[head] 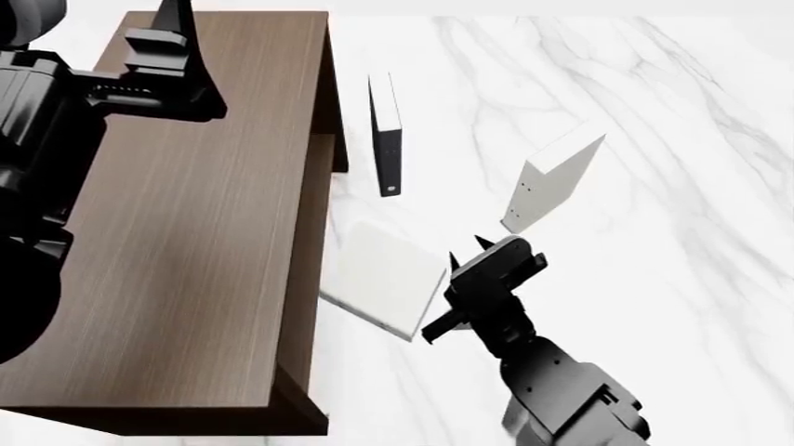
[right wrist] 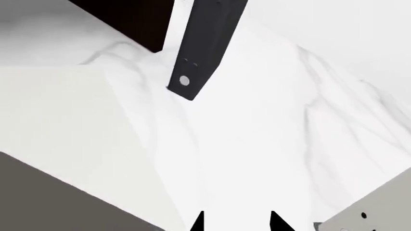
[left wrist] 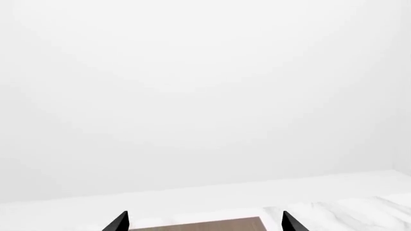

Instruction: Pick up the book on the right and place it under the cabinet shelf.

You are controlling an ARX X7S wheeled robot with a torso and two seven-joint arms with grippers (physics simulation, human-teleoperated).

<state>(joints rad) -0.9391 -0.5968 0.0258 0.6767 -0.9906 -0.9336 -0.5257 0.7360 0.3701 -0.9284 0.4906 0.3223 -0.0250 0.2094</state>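
Book (head: 385, 276) lies flat, corners diagonal, one of three; my right gripper (head: 478, 279) beside it, fingers apart.

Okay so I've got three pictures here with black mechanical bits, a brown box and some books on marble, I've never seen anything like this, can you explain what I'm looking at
This is a simulated two-armed robot. The middle picture looks down from its head; the other two come from cameras beside each gripper.

In the head view, a marble table carries a tall brown cabinet, seen from above. Beside it stand a black book and a white book with dots. The thin pale book sits against the cabinet's open side.

The right gripper is just beside that pale book, jaws slightly apart, gripping nothing. The left gripper is up by the cabinet's top, jaws apart and empty; its camera mostly sees blank white background.
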